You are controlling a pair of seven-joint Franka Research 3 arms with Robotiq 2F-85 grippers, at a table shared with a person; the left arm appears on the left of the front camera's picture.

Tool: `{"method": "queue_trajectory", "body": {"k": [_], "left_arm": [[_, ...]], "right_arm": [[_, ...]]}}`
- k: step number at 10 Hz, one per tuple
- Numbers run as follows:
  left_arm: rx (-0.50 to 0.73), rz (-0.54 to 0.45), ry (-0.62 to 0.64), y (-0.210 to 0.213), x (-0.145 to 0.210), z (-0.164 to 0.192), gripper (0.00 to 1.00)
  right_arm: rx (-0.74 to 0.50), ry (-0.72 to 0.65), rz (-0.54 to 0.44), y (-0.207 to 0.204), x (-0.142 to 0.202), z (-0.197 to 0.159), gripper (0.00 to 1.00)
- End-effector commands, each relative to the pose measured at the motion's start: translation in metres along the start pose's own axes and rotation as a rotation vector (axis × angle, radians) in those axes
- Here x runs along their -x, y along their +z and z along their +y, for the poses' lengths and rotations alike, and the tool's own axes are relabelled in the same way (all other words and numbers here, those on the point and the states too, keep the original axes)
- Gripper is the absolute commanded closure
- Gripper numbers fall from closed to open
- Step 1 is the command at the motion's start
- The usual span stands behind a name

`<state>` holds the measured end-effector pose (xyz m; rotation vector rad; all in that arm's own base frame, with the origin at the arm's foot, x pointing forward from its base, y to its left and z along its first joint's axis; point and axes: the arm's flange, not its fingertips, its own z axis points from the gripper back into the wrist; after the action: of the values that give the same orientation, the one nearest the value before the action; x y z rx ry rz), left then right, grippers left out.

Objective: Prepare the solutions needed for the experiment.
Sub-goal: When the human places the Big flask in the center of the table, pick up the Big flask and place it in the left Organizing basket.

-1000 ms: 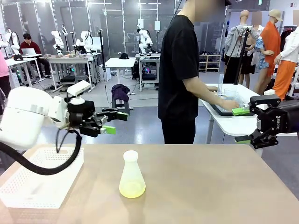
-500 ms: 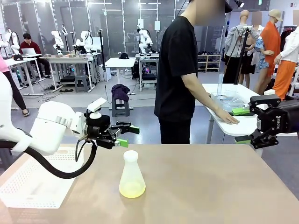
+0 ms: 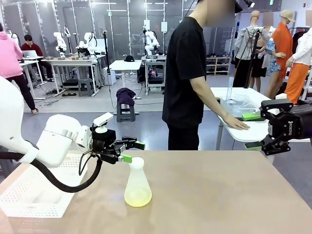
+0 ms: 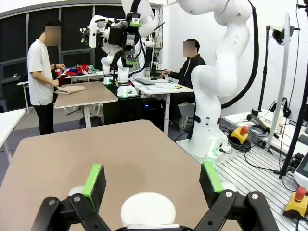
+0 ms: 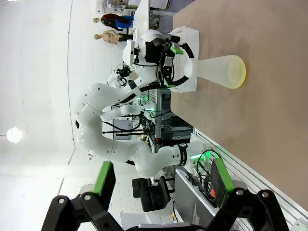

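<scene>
A frosted conical flask (image 3: pixel 137 181) stands upright near the middle of the wooden table, with a little pale yellow solution (image 3: pixel 138 197) at its bottom. My left gripper (image 3: pixel 132 151) is open at the flask's mouth, reaching in from the left. In the left wrist view the flask's white top (image 4: pixel 147 210) sits low between the green fingertips (image 4: pixel 94 179), untouched. My right gripper (image 3: pixel 253 130) hangs open and empty over the table's far right edge. In the right wrist view the flask (image 5: pixel 214 70) lies sideways in the picture, far from my right gripper (image 5: pixel 162 180).
A white perforated tray (image 3: pixel 29 195) lies on the table's left side. A person in a black shirt (image 3: pixel 187 73) stands beyond the far edge, one hand on a white side table (image 3: pixel 243 129) with clear containers on it. The wooden table's right half (image 3: pixel 219 195) is bare.
My left arm has swung right and down, bringing its open gripper from left of the flask up to the flask's mouth. My right gripper has not moved.
</scene>
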<state>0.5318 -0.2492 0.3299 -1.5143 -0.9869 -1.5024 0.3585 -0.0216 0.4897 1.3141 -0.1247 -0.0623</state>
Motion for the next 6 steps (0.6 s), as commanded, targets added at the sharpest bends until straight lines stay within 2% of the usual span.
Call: {"method": "queue_trajectory", "body": {"k": [1, 6], "left_arm": [[0.028, -0.012, 0.015, 0.006, 0.003, 0.009, 0.00], [0.077, 0.022, 0.058, 0.003, 0.032, 0.008, 0.00]], "right_arm": [[-0.008, 0.002, -0.002, 0.000, 0.000, 0.000, 0.00], [-0.008, 0.002, -0.002, 0.000, 0.000, 0.000, 0.00]]}}
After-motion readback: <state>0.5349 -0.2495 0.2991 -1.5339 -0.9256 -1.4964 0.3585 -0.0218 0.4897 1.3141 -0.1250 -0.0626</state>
